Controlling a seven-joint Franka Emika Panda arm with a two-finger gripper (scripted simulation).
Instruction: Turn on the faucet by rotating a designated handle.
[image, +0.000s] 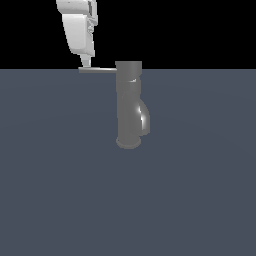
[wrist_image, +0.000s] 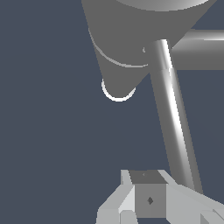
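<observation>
While your gripper (image: 86, 64) sits at the handle's (image: 97, 70) free end, jaw state unclear, the lever runs horizontally away toward the faucet (image: 129, 105).

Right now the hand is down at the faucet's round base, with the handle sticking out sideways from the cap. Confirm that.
Wrong place: the exterior view shows the hand up at the outer tip of the handle, not at the base. The handle does stick out sideways from the cap of the faucet.

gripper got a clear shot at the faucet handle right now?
Probably yes. The gripper hangs just above the free end of the handle, which sticks out from the faucet cap toward the exterior view's left. Nothing sits between them.
</observation>
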